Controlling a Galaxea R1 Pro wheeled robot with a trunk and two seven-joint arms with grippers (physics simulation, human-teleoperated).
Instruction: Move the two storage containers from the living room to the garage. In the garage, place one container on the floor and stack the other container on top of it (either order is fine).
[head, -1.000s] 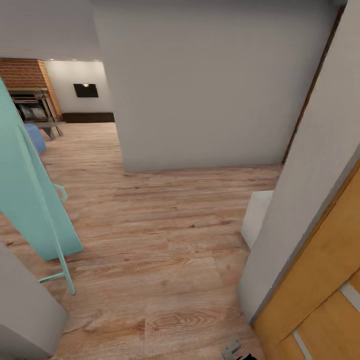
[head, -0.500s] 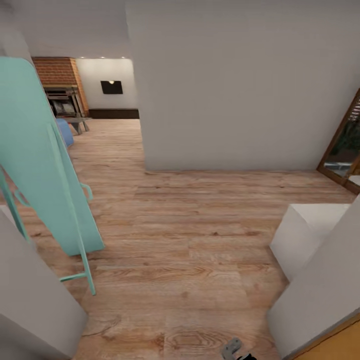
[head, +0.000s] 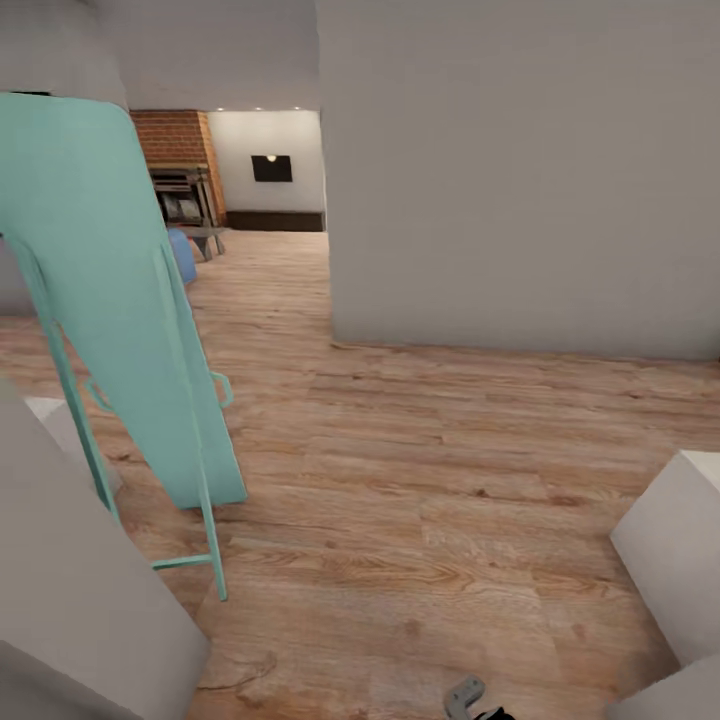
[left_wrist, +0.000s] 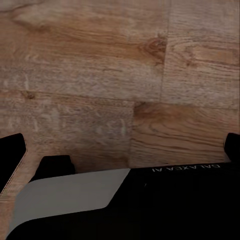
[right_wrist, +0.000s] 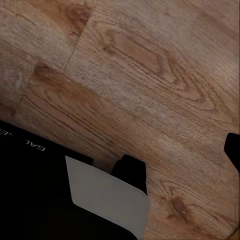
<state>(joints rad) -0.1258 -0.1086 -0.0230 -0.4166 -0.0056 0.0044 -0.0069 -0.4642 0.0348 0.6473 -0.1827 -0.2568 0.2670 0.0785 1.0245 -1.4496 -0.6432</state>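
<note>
Both grippers hang low over the wood-plank flooring (head: 420, 480) with nothing between the dark fingertips at the edges of each wrist view; the tips sit far apart, so the jaws look wide open. No storage container shows yet. The robot stands in a hallway, a grey wall (head: 520, 180) ahead, a turquoise ironing board (head: 120, 300) leaning at the left. Far left, the brick fireplace (head: 180, 170) marks the living room. Best line, by the look of it: steer left of the wall, keeping off the board's legs.
</note>
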